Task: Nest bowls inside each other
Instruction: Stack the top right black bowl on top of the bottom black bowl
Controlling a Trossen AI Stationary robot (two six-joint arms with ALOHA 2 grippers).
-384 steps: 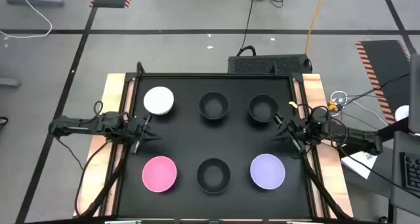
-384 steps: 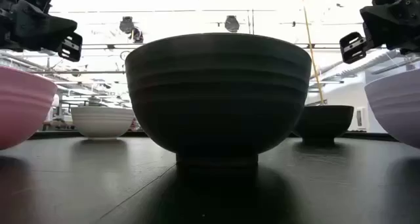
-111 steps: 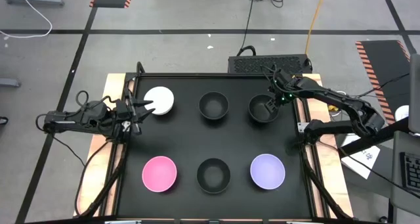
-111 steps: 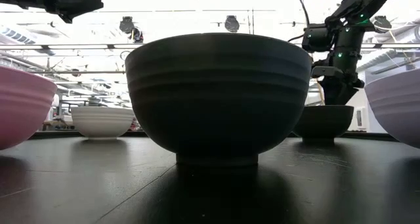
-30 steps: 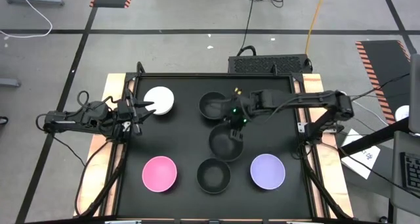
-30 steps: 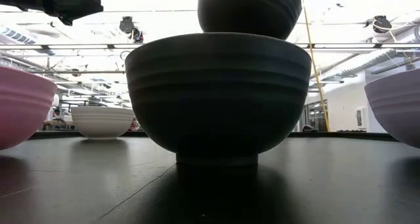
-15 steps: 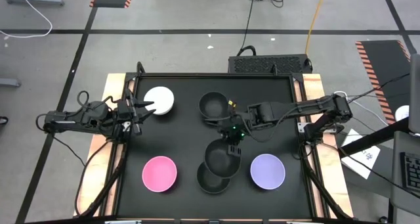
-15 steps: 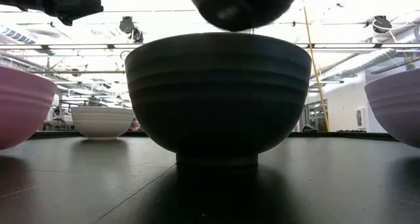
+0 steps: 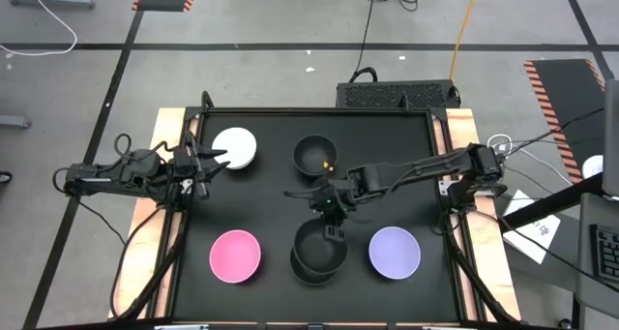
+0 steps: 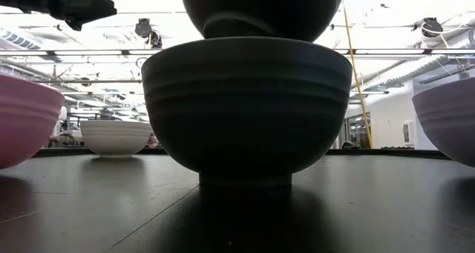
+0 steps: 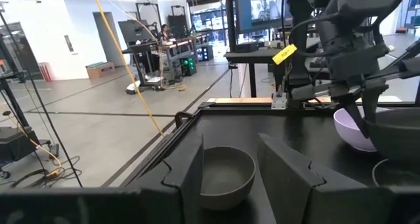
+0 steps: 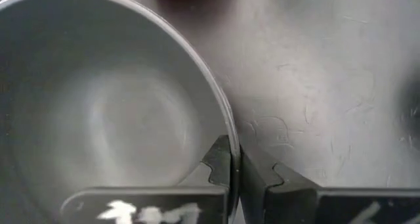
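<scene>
Right claw (image 9: 334, 235) clamped on the rim of a black round plastic bowl (image 10: 261, 8), hanging just above another black bowl (image 10: 246, 108) at the near middle; none nested yet. Far black bowl (image 9: 313, 155), white (image 9: 235, 147), pink (image 9: 235, 255) and lavender (image 9: 395, 252) bowls waiting apart on the black bench (image 9: 271, 199). Left claw (image 9: 221, 160) part-open, empty, beside the white bowl. Beyond: grey workshop floor, cables.

Black bowls (image 10: 246, 108): matt plastic, faint ridged bands round the wall, centre frame.
Pink bowl (image 9: 235, 255): smooth plastic, soft sheen, lower left.
White bowl (image 9: 234, 148): smooth plastic, upper left.
Table (image 12: 328, 86): matt black top, finely scuffed; pale wood edges (image 9: 161, 156).
Right gripper (image 12: 235, 171): dull black plastic fingers.
</scene>
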